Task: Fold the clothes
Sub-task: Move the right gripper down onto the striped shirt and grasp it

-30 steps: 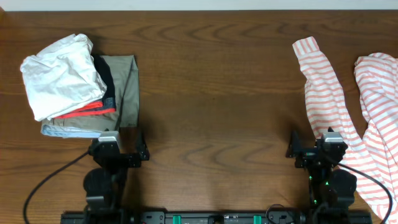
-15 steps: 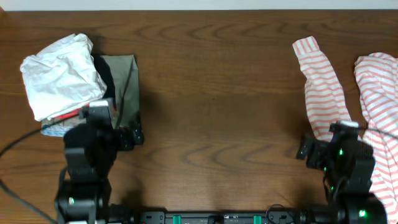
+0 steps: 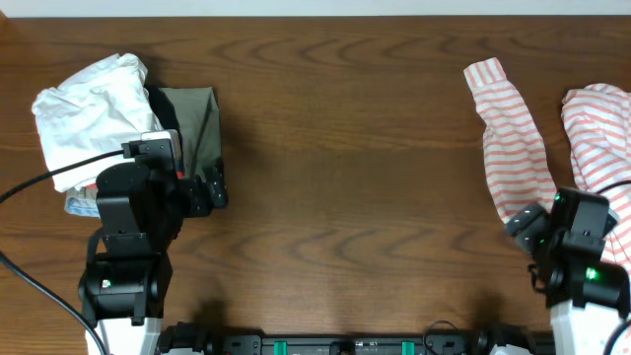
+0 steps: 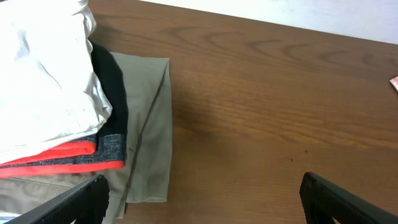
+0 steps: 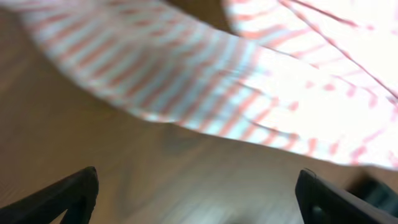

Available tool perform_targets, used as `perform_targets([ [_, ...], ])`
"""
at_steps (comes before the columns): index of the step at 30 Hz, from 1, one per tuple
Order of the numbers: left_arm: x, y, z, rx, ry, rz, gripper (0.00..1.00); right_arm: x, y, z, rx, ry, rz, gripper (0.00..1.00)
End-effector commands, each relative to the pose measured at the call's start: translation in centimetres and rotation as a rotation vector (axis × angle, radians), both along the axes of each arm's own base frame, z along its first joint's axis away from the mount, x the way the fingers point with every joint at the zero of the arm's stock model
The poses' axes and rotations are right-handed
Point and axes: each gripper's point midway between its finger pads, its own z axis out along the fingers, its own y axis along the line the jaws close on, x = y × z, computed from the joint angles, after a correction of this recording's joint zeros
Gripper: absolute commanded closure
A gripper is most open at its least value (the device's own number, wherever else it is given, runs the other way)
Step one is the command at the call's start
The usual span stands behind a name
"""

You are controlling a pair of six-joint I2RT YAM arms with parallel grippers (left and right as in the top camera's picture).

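Above the worktop (image 3: 345, 148), left pincer (image 4: 208, 202) and right pincer (image 5: 199, 196) are held apart; the striped shirt (image 3: 596, 138) may be dragged askew if only its sleeve (image 3: 508, 138) is pinched.

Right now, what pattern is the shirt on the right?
The shirt has coral-pink and white stripes; overhead shows it best.
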Motion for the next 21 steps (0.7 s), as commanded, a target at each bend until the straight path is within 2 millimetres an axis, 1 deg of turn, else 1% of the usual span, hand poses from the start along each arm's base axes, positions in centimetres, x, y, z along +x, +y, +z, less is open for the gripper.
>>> perform_targets([
  [1, 0.3, -0.3, 1.1, -0.017, -0.027, -0.008, 0.02, -1.4, -3.3, -0.8, -0.032, 0.046, -0.216, 0.01],
  [7, 0.4, -0.3, 0.9, -0.018, -0.019, -0.008, 0.02, -3.6, -6.5, -4.0, 0.022, 0.188, -0.397, 0.01],
  [12, 0.5, -0.3, 0.9, -0.017, -0.021, -0.008, 0.02, -3.5, -8.6, -6.5, 0.036, 0.266, -0.400, 0.01],
  [15, 0.5, -0.3, 0.9, -0.017, -0.022, -0.008, 0.02, -3.4, -9.3, -7.8, 0.048, 0.287, -0.420, 0.01],
  [21, 0.4, -0.3, 0.9, -0.017, -0.020, -0.008, 0.02, -3.6, -9.5, -11.3, 0.136, 0.352, -0.443, 0.01],
])
